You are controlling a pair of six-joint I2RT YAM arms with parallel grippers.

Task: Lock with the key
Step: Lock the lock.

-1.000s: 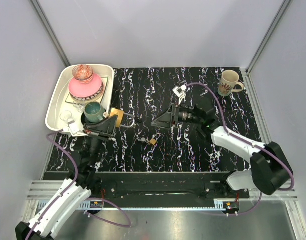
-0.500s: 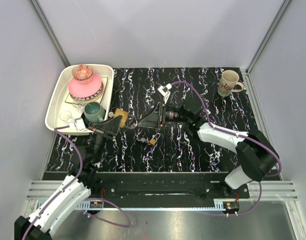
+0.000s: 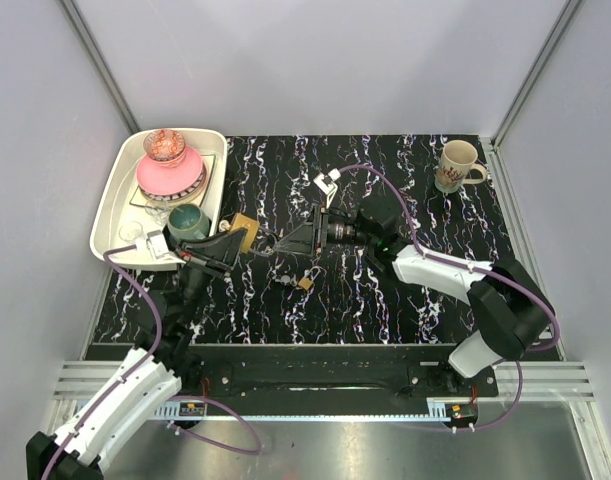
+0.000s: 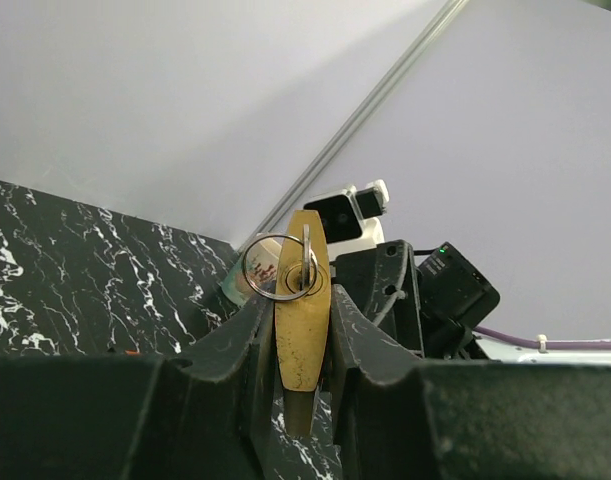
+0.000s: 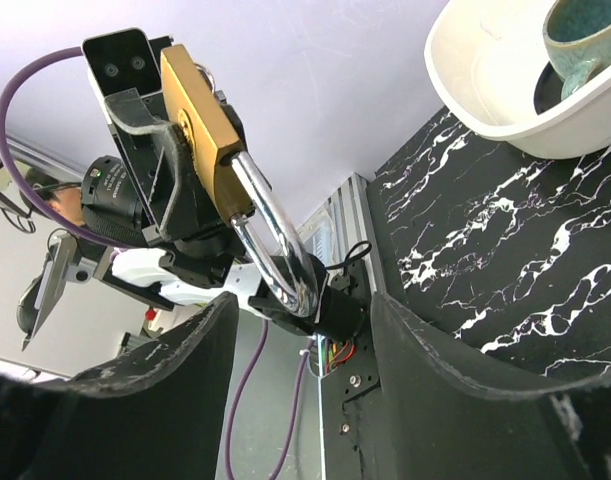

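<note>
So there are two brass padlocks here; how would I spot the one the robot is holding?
Find the white tray at the far left. Just off its near right corner, the left gripper clamps the big brass padlock. Unlike the small padlock lying loose nearby, it has a metal ring hanging at its keyhole.

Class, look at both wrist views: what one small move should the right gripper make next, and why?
Probably close the right gripper on the shackle. Its jaws stand open with the shackle seen between them, the left gripper clamps the brass padlock, and a key sits in its keyhole.
</note>
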